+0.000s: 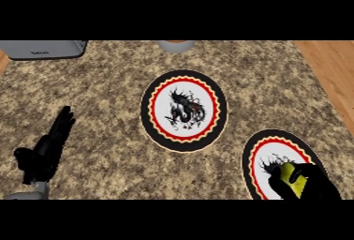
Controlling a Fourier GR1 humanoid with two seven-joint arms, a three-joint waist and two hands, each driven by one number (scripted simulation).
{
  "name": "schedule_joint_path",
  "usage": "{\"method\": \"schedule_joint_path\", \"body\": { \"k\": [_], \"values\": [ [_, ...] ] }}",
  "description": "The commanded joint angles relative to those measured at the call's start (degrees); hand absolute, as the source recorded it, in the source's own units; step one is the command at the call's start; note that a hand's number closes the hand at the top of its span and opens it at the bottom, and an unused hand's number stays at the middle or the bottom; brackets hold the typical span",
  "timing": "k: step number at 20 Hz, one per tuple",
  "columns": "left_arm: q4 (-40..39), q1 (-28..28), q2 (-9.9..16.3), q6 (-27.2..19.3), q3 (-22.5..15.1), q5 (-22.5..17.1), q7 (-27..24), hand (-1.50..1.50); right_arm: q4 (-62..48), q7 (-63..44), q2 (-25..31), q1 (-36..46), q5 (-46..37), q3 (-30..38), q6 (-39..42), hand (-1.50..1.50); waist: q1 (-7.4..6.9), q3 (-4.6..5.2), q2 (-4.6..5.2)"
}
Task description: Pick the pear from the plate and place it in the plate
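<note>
A yellow-green pear [291, 180] lies on the near plate [266, 145] at the lower right; this plate has a black rim, a red ring and a white middle with a dark dragon print. My right hand [314, 185] is curled round the pear and hides most of it. A second plate [155, 96] of the same pattern sits in the middle of the counter with nothing on it. My left hand [45, 150] rests at the lower left, fingers straight and pointing up, holding nothing.
A grey appliance [43, 48] stands at the back left edge. A grey cup-like object [176, 45] shows at the back centre. The speckled stone counter ends at the right, where wooden floor [333, 65] shows.
</note>
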State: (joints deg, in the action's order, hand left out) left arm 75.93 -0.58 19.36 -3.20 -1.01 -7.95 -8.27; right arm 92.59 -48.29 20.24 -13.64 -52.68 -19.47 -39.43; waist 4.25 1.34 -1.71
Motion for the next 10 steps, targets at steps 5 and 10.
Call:
{"method": "schedule_joint_path", "body": {
  "k": [5,10],
  "values": [
    [0.7,0.3,0.3,-0.5,0.4,0.1,0.5,0.0,14.8,-11.3,-6.7,-2.2,-26.0,-2.5,4.4,1.5,0.1,-0.28,0.27],
    [2.4,0.5,-0.2,0.7,-0.6,-0.1,-0.1,0.0,23.1,-17.8,-17.2,-1.9,-43.0,-8.1,14.9,1.5,-2.13,-0.7,0.77]
  ]
}}
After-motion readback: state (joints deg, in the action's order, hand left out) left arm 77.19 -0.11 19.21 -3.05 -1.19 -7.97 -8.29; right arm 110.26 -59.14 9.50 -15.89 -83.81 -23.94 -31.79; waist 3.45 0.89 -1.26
